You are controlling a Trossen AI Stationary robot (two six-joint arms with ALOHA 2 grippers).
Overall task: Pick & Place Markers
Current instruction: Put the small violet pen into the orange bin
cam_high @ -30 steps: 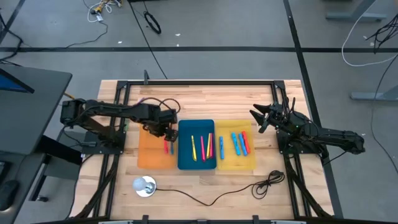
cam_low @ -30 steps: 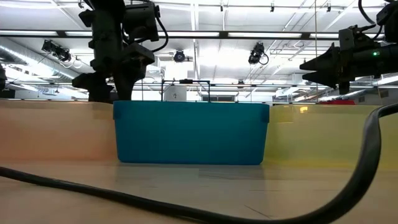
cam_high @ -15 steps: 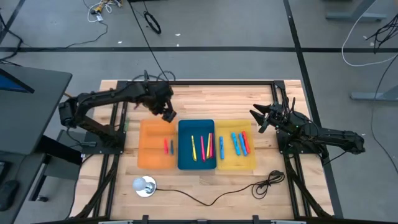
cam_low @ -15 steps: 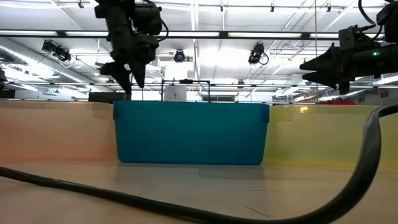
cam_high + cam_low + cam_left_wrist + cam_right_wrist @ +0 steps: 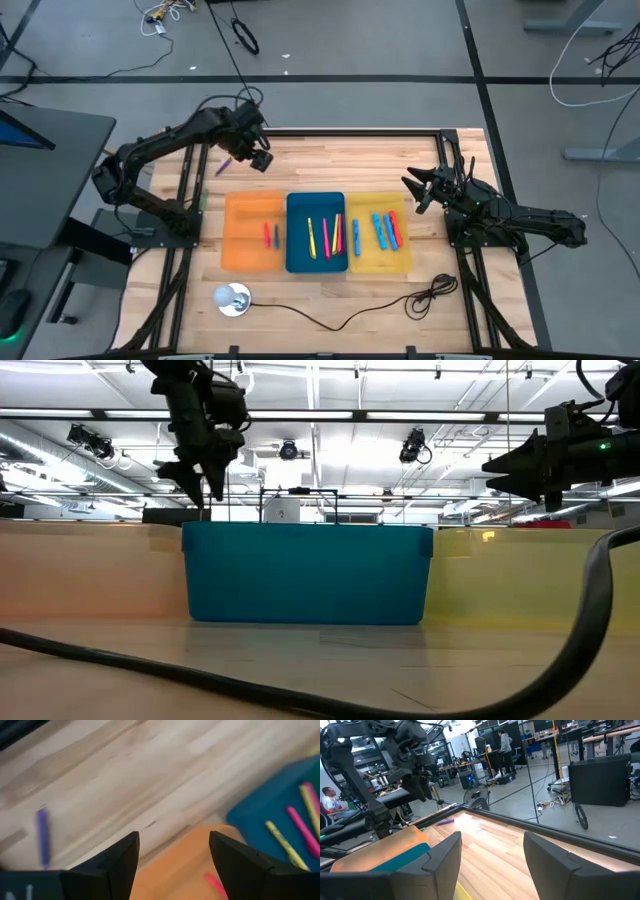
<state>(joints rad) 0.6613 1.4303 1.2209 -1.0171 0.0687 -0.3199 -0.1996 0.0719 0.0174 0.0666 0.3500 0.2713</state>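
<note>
Three trays stand side by side: orange (image 5: 245, 250), blue (image 5: 300, 250) and yellow (image 5: 402, 255). A red marker (image 5: 266, 236) and a dark one (image 5: 276, 236) lie in the orange tray. Yellow and pink markers (image 5: 326, 238) lie in the blue tray, blue and red ones (image 5: 386, 230) in the yellow tray. A purple marker (image 5: 224, 165) lies on the bare wood beyond the orange tray; it also shows in the left wrist view (image 5: 43, 837). My left gripper (image 5: 260, 163) hangs open and empty above the wood, right of that marker. My right gripper (image 5: 410, 193) waits open at the yellow tray's far right.
A black cable (image 5: 400, 300) and a white round object (image 5: 231, 298) lie near the front edge. A black frame (image 5: 340, 131) runs around the table. Bare wood lies beyond the trays. People show in the room behind (image 5: 506, 742).
My left gripper has risen from low over the orange tray and gone toward the table's far edge and a little left, now near the purple marker. The red and dark markers lie uncovered in the orange tray.
</note>
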